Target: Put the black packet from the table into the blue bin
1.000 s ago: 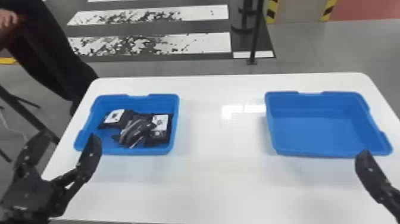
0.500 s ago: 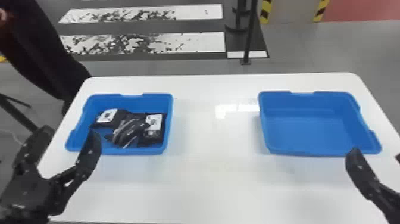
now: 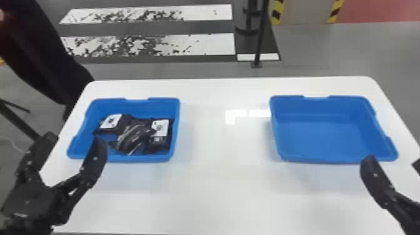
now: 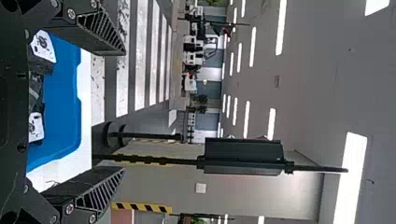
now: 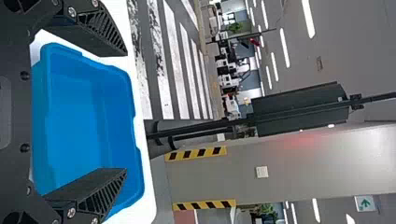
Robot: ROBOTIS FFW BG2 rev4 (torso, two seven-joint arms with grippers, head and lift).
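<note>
Black packets lie in the left blue bin, just past the left gripper's released jaws

Head view of a white desk carrying two blue bins. Three black packets sit together in the left bin: the left packet, the middle packet and the right packet. The middle one looks creased and shiny.

The left gripper hangs at that bin's near left corner, its jaws spread wide and holding nothing. From the head camera, the packets appear beyond and to the right of the jaws; I cannot tell how high the jaws are above the bin.

The right gripper is by the near right corner of the empty right bin, its jaws likewise spread and unloaded.

White labels with dark marks show on two packets: the left label and the right label.
</note>
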